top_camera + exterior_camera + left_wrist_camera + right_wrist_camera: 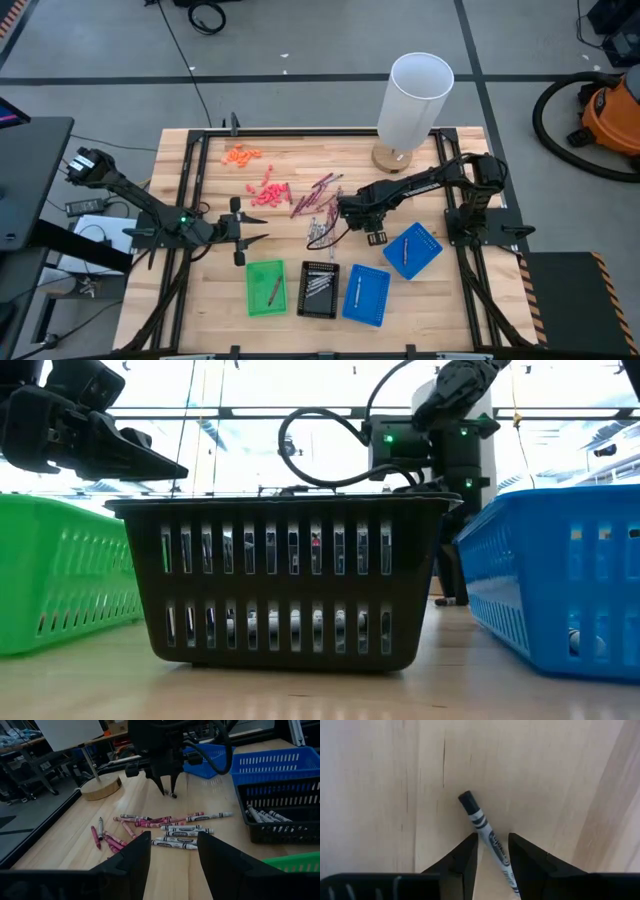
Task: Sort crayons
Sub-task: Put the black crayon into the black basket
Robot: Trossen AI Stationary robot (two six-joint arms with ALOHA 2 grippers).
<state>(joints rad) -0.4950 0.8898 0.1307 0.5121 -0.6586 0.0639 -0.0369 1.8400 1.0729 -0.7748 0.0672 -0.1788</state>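
Along the table's (190,160) near edge sit the green tray (265,288), the black tray (320,289) and a blue tray (366,295), with a second blue tray (412,250) set askew just behind them toward the right edge; each holds at least one crayon. Behind the trays, near the table's middle, the right gripper (493,851) is down at the wood with its fingers narrowed around a grey crayon (487,836) lying flat between them, seemingly not yet pinched tight. The crayon lies slanted across the gap, so the closing fingers may roll it aside or catch only its end, letting it swing and drop on the way to a tray. The loose crayons (170,825), maroon and grey mixed, lie just beside this spot, and a low sweep could scatter them. The left gripper (172,855) waits partly open and empty toward the left edge. Farther back stand a lamp base (100,786) and the white shade (415,98).
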